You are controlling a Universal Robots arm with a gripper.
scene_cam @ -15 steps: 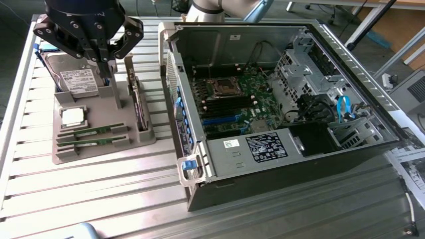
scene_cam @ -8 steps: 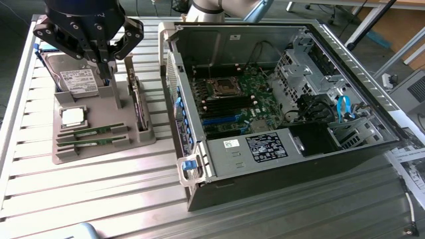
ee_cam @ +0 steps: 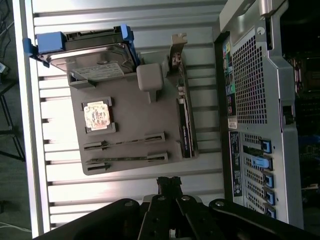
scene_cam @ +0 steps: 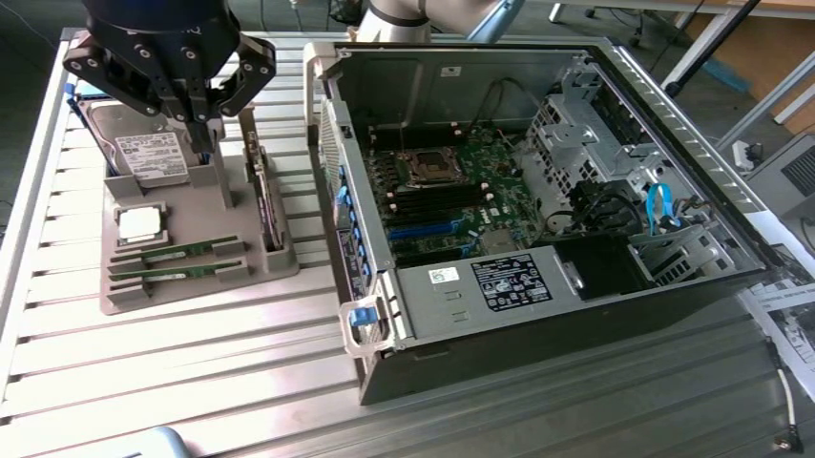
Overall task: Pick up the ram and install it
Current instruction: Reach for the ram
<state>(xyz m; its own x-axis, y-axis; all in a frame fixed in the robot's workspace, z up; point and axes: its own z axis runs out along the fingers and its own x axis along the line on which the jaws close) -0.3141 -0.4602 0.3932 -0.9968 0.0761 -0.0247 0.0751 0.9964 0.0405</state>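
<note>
Two ram sticks, narrow and green, lie edge-up in slots of a grey holder tray (scene_cam: pixel 191 291): one ram (scene_cam: pixel 178 252) and a second ram (scene_cam: pixel 176 272) just in front of it. In the wrist view they are ram (ee_cam: pixel 125 142) and ram (ee_cam: pixel 125 159). My black gripper (scene_cam: pixel 204 143) hangs high over the tray's back part, above the hard drive, shut with nothing between its fingers. The wrist view has the gripper (ee_cam: pixel 169 183) apart from both sticks. The open computer case (scene_cam: pixel 713 205) stands to the exterior view's right, its motherboard (scene_cam: pixel 446 191) exposed.
The tray also carries a square silver processor (scene_cam: pixel 140 222), a hard drive (scene_cam: pixel 147 148) in a blue frame, and an upright card with a metal bracket (scene_cam: pixel 263 191). Everything sits on a slatted metal table (scene_cam: pixel 153 372). Papers and a cable lie at the exterior view's far right.
</note>
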